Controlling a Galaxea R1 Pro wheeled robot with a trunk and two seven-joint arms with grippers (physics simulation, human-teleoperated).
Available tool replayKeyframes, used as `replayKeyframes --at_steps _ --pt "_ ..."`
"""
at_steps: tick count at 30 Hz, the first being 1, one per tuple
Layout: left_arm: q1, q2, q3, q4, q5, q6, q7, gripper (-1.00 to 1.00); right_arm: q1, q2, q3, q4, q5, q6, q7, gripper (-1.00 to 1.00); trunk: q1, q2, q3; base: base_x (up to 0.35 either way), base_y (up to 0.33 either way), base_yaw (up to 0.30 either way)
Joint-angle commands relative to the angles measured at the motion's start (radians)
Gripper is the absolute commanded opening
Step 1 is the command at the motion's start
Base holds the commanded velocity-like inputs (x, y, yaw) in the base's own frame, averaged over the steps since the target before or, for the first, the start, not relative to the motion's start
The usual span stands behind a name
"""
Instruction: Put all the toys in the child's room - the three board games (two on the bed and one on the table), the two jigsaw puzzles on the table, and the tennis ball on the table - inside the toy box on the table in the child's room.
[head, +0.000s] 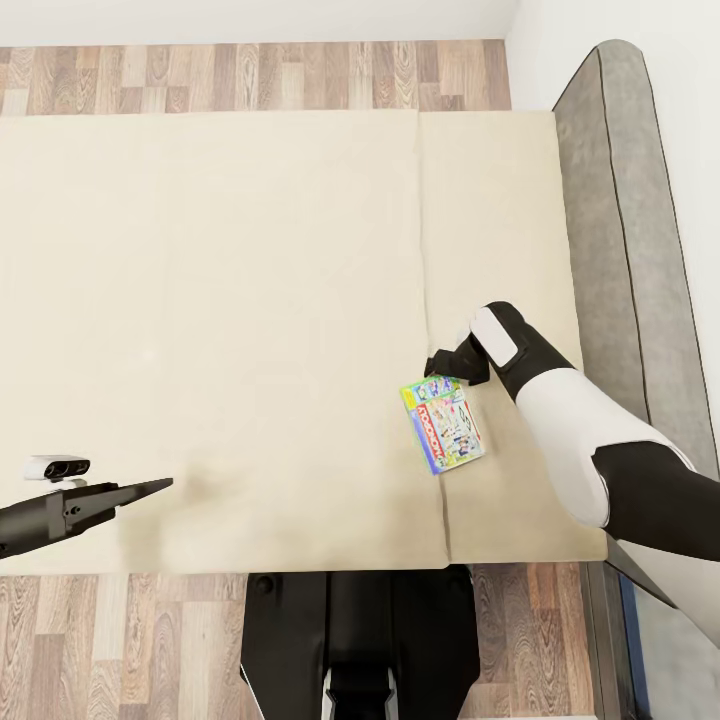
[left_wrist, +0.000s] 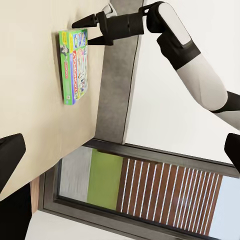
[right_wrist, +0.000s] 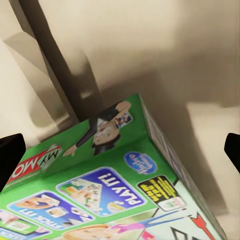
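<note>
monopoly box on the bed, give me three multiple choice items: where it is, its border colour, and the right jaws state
1. Where does the Monopoly box lie?
A. on the floor
B. on the bed near the headboard side
C. in a bin

2. What colour is its border?
A. green
B. black
C. red

3. How does the right gripper stand?
A. shut on the box
B. open, just at the box's far edge
C. folded back by the trunk

Answers: 1 B, it rests flat on the beige mattress. 2 A, the right wrist view shows green edging. 3 B, the left wrist view shows the jaws spread.
</note>
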Motion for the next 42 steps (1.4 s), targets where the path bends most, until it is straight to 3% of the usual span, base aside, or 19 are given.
replayKeyframes --at_steps 1,42 --pt "0.0 0.0 0.0 0.0 -0.001 0.011 -0.004 1.0 0.0 -0.001 0.006 -0.001 -0.011 0.002 -0.008 1.0 0.001 -0.002 -0.001 0.0 0.0 0.0" --pt "0.0 0.0 0.001 0.0 -0.001 0.01 -0.004 1.0 0.001 -0.003 0.006 0.007 -0.011 0.002 -0.009 1.0 0.001 -0.002 0.033 0.0 0.0 0.0"
